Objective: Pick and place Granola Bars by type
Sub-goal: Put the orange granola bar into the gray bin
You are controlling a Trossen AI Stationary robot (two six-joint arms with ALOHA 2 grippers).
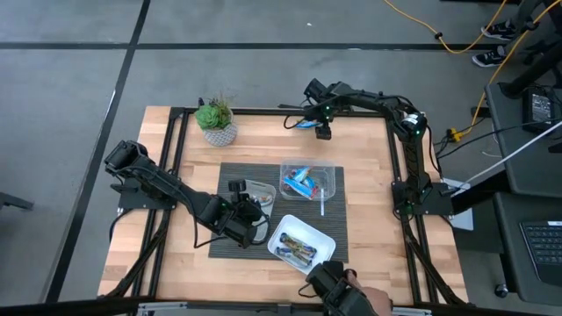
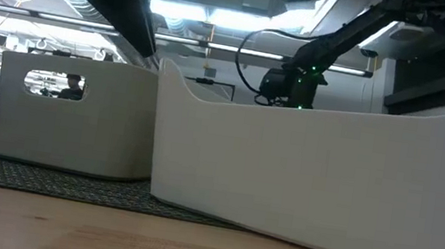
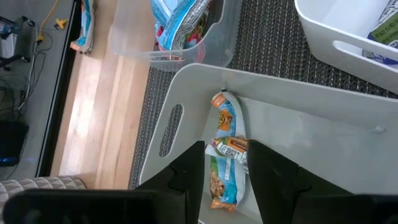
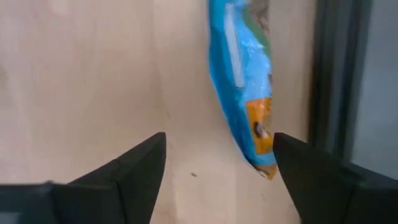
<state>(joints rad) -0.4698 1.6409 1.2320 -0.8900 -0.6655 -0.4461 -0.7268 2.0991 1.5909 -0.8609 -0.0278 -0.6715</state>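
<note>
At about eight o'clock on the table (image 1: 176,254), the left gripper (image 3: 227,163) hangs over the grey tray (image 3: 323,137), jaws part open and empty above bars with blue and orange wrappers. It is well above the tray floor. Two bars lie in that tray, neither of them held.

Toward the centre, the clear tray (image 1: 327,175) holds a small heap of blue bars (image 1: 303,182), kept apart from the others because sorting goes by type. At six o'clock the white tray (image 1: 283,230) carries its own few bars (image 1: 297,250), and a person's hand (image 1: 338,283) rests at the table edge just beside it.

At twelve o'clock, near the far rim, the right gripper (image 4: 219,163) hovers over a loose blue bar (image 4: 244,81) lying flat on the bare wood. Its jaws stand spread wide and released, one on each side of the bar's near end, a stance that reads as lining up for a pinch across the wrapper's narrow width. That bar lies close to the dark frame rail (image 4: 333,81), so the outer finger has little room there.

A potted plant (image 1: 216,121) stands at eleven o'clock, well apart from the work.
</note>
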